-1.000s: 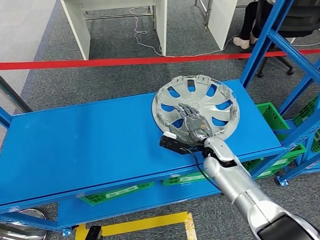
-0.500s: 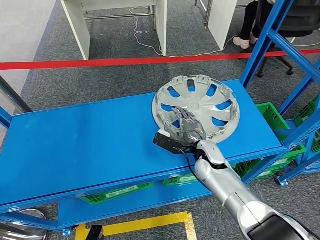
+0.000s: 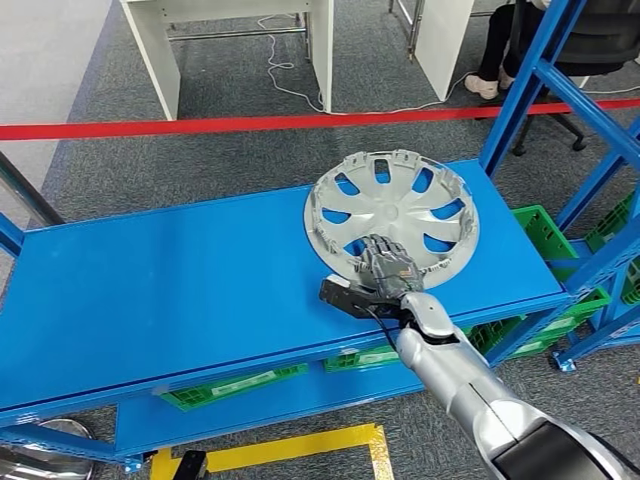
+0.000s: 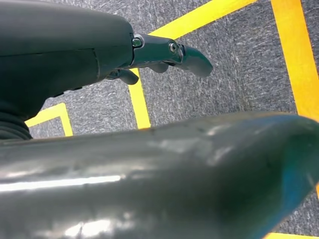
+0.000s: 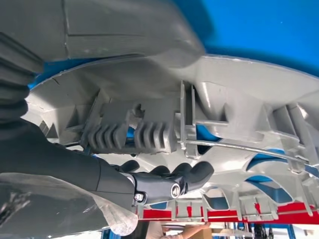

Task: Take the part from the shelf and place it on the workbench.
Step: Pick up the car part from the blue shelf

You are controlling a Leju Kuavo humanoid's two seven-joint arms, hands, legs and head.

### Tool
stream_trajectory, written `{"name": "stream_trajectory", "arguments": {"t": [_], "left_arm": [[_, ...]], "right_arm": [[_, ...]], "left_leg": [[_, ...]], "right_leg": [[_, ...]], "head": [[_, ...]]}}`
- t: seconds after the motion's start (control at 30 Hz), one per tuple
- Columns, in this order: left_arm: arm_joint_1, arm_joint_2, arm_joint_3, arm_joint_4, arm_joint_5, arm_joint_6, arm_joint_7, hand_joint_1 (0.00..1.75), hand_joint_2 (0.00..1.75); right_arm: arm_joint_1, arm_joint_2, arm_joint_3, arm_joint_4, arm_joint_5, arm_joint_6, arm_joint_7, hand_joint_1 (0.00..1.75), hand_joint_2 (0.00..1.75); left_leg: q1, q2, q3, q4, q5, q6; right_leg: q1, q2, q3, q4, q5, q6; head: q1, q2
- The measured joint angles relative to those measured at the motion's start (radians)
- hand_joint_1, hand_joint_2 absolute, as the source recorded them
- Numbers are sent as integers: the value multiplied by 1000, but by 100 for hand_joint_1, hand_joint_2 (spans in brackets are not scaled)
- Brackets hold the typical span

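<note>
Sitting flat on the blue shelf (image 3: 189,280) is the silver wheel cover (image 3: 392,215), and the right hand (image 3: 386,268) rests on its near rim with fingers (image 5: 177,181) curled over the edge, though I cannot tell if it really holds on. If the hold is weak, the wide cover could tip or slide off when lifted. Green crates (image 3: 234,388) sit on the lower shelf; what is inside is hidden.

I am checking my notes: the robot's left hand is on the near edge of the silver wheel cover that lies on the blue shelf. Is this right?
Not quite: it is the right hand, not the left, as the head view shows. It is on the near edge of the silver wheel cover that lies on the blue shelf. The left hand hangs over the floor.
</note>
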Motion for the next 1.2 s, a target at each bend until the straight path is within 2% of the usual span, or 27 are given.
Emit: {"name": "stream_trajectory", "arguments": {"t": [0.67, 0.7, 0.8, 0.83, 1.2], "left_arm": [[0, -1, 0, 0, -8, 1, 4, 0, 0], [0, -1, 0, 0, -8, 2, 4, 0, 0], [1, -2, 0, 0, -8, 3, 4, 0, 0], [1, -2, 0, 0, -8, 4, 4, 0, 0], [2, 0, 5, 0, 10, 20, 4, 0, 0]], "right_arm": [[-48, 28, -1, 89, -11, 82, -9, 0, 175], [-51, 29, -2, 93, -12, 88, -11, 7, 175], [-59, 29, -2, 102, -13, 104, -17, 137, 175], [-61, 30, -2, 105, -14, 109, -18, 175, 175], [-79, 30, -5, 116, -16, 124, -46, 175, 175]], "left_leg": [[0, 0, 10, 0, 1, 0], [0, 0, 11, 0, 1, 0], [0, 0, 12, 0, 1, 0], [0, 0, 13, 0, 1, 0], [0, 0, 15, 0, 1, 0]], "right_leg": [[0, 0, 11, 0, 1, 0], [0, 0, 11, 0, 1, 0], [0, 0, 13, 0, 1, 0], [0, 0, 13, 0, 1, 0], [0, 0, 15, 0, 1, 0]], "head": [[0, 0], [0, 0], [0, 0], [0, 0], [0, 0]]}}
